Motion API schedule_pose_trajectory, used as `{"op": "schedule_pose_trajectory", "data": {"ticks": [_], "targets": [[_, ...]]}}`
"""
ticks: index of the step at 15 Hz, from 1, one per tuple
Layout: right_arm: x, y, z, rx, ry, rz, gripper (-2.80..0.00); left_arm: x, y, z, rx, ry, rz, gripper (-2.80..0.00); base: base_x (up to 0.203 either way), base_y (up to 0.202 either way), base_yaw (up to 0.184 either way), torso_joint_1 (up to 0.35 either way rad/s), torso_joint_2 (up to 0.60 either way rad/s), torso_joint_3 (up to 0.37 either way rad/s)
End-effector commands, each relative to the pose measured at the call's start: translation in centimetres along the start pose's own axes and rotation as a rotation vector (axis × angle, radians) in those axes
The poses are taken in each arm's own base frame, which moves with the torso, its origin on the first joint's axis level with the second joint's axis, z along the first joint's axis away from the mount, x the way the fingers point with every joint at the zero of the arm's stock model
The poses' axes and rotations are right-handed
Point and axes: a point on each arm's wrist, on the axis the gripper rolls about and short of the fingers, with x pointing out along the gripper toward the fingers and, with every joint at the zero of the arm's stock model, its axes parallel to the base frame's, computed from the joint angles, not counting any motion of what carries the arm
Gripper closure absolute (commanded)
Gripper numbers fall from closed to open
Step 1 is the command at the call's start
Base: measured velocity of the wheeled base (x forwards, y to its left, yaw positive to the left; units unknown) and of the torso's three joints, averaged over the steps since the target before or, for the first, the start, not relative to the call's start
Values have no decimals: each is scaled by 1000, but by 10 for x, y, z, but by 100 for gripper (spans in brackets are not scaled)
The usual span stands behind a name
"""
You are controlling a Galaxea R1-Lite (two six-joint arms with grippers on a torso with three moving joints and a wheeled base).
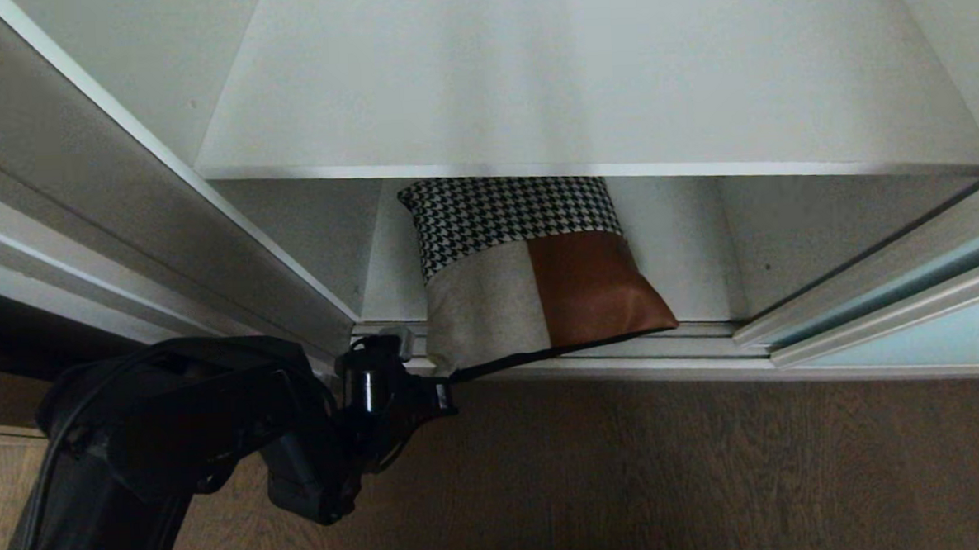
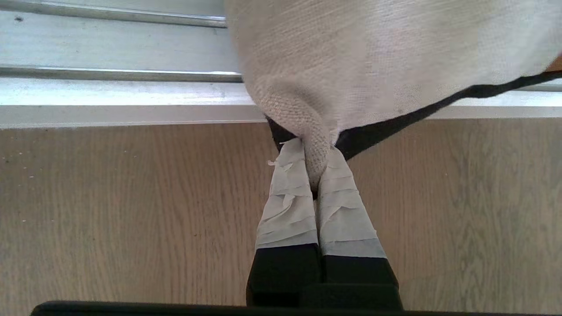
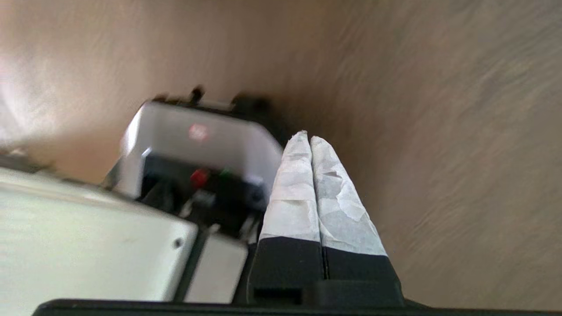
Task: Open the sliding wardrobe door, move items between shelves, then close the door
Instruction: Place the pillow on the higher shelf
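Note:
The item is a patchwork cushion (image 1: 530,265) in black-and-white houndstooth, beige and rust-brown. It leans out of the lower compartment, under a white shelf (image 1: 581,97), over the bottom track. My left gripper (image 1: 441,393) is shut on its beige front corner (image 2: 316,131), and the taped fingers (image 2: 290,197) pinch the fabric tip just in front of the track. The sliding wardrobe door (image 1: 912,306), pale blue-green glass in a silver frame, stands pushed aside at the right. My right gripper (image 3: 309,137) is shut on nothing, low over the floor, outside the head view.
The silver bottom track (image 2: 109,87) runs along the wardrobe front. Wooden floor (image 1: 712,464) lies before it. The wardrobe's left frame (image 1: 123,208) slants close above my left arm. My own white and black base (image 3: 193,175) sits beside the right gripper.

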Motion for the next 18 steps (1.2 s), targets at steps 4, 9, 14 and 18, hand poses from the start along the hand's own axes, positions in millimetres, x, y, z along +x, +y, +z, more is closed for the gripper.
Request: {"op": "schedule_pose_trajectory", "data": {"ticks": [4,9,14,18], "targets": [[84,-29,27,122,293,68,0,1,-2,4,-6,-18,-7,0,0,0,0,0,0,0],[153,-45,34,162,344,111,0,3,-1,2,-6,-17,-6,0,0,0,0,0,0,0],[206,-39,38,199,284,186,0,2,-2,3,-8,-24,-9,0,0,0,0,0,0,0],[232,-40,44,208,224,205,0,3,-2,2,-12,-18,-13,0,0,0,0,0,0,0]]}}
